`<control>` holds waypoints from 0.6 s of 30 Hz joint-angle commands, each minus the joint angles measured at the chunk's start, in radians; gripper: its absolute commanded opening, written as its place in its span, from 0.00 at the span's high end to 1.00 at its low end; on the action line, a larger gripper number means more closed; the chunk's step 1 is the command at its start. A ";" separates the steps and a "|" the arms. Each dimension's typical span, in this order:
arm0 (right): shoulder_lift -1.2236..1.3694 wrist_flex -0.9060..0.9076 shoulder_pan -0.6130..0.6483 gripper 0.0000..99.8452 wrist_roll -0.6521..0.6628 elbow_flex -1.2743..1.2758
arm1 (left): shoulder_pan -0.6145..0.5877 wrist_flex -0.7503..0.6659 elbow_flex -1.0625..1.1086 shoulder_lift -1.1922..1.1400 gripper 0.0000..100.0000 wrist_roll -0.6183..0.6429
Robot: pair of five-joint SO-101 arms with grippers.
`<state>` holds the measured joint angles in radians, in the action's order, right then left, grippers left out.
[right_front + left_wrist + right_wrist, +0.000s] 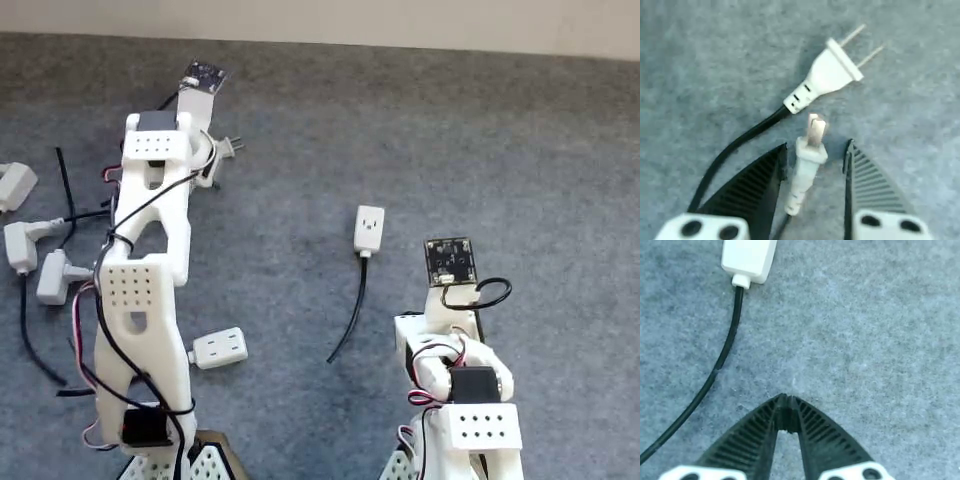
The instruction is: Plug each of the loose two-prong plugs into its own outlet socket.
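**Plug lies between spread jaws of left gripper**

High view: the left arm stretches toward the far side of the grey felt-covered table. One white pronged plug end pokes out just beside the arm's tip. A white rectangular outlet socket trailing a thin black cord lies mid-table, ahead of the folded right arm. A white multi-slot outlet block rests close by the left arm's lower section. A cluster of white adapters with dark cables sits at the table's left edge.

Left wrist view: the left gripper is spread wide, its black ribbed fingers flanking the plug, a small white two-prong plastic piece lying on the felt. Whether either finger touches it cannot be told. Just beyond lies a larger white flat-bodied plug on a thick black cable, its prongs pointing away from the gripper.

Right wrist view: the right gripper is closed on nothing, tips pressed together above bare felt. The outlet socket and its cord lie well apart from it.
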<state>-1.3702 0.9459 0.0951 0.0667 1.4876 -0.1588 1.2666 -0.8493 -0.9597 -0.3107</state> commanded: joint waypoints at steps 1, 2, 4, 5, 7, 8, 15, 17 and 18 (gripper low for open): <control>-0.007 0.005 0.012 0.99 0.011 -0.064 | -0.018 0.129 -0.209 -0.059 0.86 0.002; -0.007 0.005 0.012 0.99 0.011 -0.064 | -0.016 0.157 -0.243 -0.073 0.88 0.002; -0.007 0.005 0.012 0.99 0.011 -0.064 | -0.010 0.213 -0.315 -0.099 0.91 0.000; -0.007 0.005 0.012 0.99 0.011 -0.064 | -0.008 0.245 -0.351 -0.107 0.94 0.000; -0.007 0.005 0.012 0.99 0.011 -0.064 | 0.005 0.321 -0.420 -0.113 1.00 0.000; -0.007 0.005 0.012 0.99 0.011 -0.064 | 0.013 0.371 -0.453 -0.113 0.99 0.000; -0.007 0.005 0.012 0.99 0.011 -0.064 | 0.131 0.526 -0.397 -0.031 1.00 -0.040; -0.007 0.005 0.012 0.99 0.011 -0.064 | 0.191 0.526 -0.223 0.059 1.00 -0.060; -0.007 0.005 0.010 0.99 0.011 -0.064 | 0.228 0.525 -0.130 0.114 1.00 -0.087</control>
<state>-1.3702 0.9459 0.0951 0.0667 1.4876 -0.0499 1.7760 -1.2283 -1.0549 -0.3445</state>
